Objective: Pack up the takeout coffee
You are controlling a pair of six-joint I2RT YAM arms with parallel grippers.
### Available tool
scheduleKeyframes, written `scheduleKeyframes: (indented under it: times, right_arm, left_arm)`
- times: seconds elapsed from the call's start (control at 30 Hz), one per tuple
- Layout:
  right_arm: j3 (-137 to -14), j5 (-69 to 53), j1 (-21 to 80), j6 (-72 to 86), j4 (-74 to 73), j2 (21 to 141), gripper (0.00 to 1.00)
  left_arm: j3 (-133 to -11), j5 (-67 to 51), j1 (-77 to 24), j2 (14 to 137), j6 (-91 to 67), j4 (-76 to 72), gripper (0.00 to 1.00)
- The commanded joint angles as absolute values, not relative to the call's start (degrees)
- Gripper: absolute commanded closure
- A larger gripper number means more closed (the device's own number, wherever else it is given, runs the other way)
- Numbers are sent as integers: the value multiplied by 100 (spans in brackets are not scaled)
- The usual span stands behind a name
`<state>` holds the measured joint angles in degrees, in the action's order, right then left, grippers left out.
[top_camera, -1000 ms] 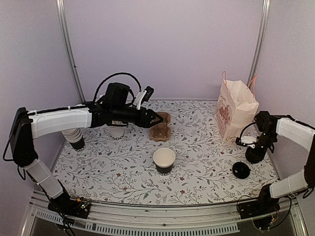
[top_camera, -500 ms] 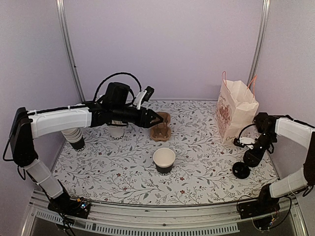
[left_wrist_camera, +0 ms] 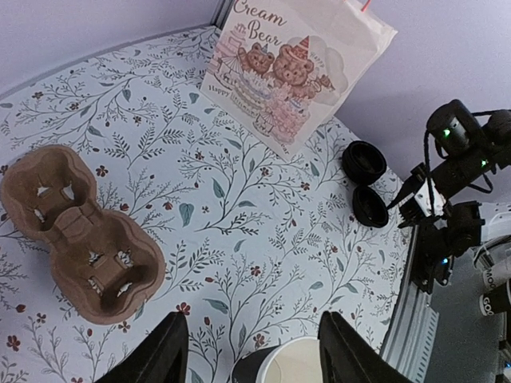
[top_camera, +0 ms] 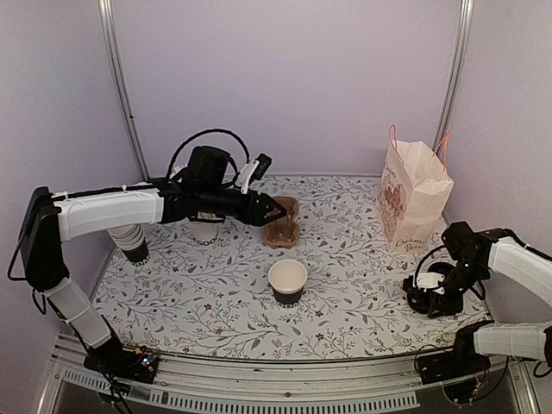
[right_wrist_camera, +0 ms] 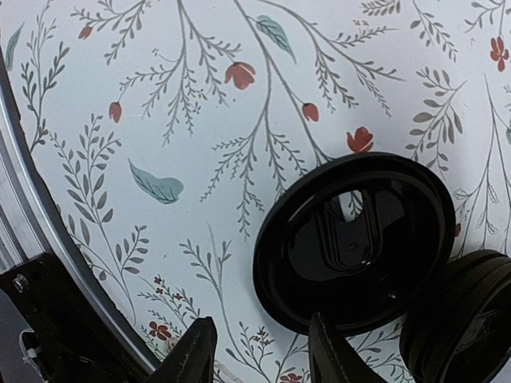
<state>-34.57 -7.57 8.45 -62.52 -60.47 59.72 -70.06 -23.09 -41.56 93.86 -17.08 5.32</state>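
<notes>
Two grippers, jaws apart; lid pick in hand.
Right gripper hangs above loose lid, lower right of top view; uncapped takeout coffee cup sits frame centre. Left gripper hovers near carrier. Next, likely: drop, pinch lid rim.

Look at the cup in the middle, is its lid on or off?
Off. The cup stands upright with its pale inside open to view; a loose black lid lies apart, on the right.
</notes>
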Motion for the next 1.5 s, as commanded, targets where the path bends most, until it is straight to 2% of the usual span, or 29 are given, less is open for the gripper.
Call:
scheduleKeyframes:
  times: [0.0, 0.3, 0.53, 0.77, 0.93, 1.17, 1.33, 1.47]
  right_arm:
    - [-3265, -604, 1166, -6545, -5845, 6046, 57]
    - [-3171, -434, 1493, -6324, -5314, 6454, 62]
    - [-3146, -444, 1591, -6268, -5041, 6612, 73]
    - [-3171, -675, 1600, -6219, -4981, 6726, 88]
    - [-3465, -1066, 1605, -6117, -5243, 6709, 94]
    - [-5274, -2760, 1603, -5790, -6318, 6589, 95]
    - [-6566, -4487, 1597, -5352, -6439, 6836, 95]
    - [-6981, -5881, 1605, -4967, -6126, 7037, 95]
  left_arm:
    - [-7163, -2276, -4096, 9541, -1600, 607, 42]
    - [-7183, -2283, -4096, 9543, -1595, 635, 42]
    - [-7205, -2291, -4096, 9565, -1578, 674, 42]
    - [-7223, -2300, -4101, 9605, -1574, 701, 42]
    - [-7240, -2248, -4096, 9632, -1582, 711, 42]
    - [-6973, -1417, -4277, 9345, -780, 204, 43]
    - [-6785, -619, -5457, 8553, 772, -936, 38]
    - [-6922, 59, -6222, 8506, 1123, -1418, 34]
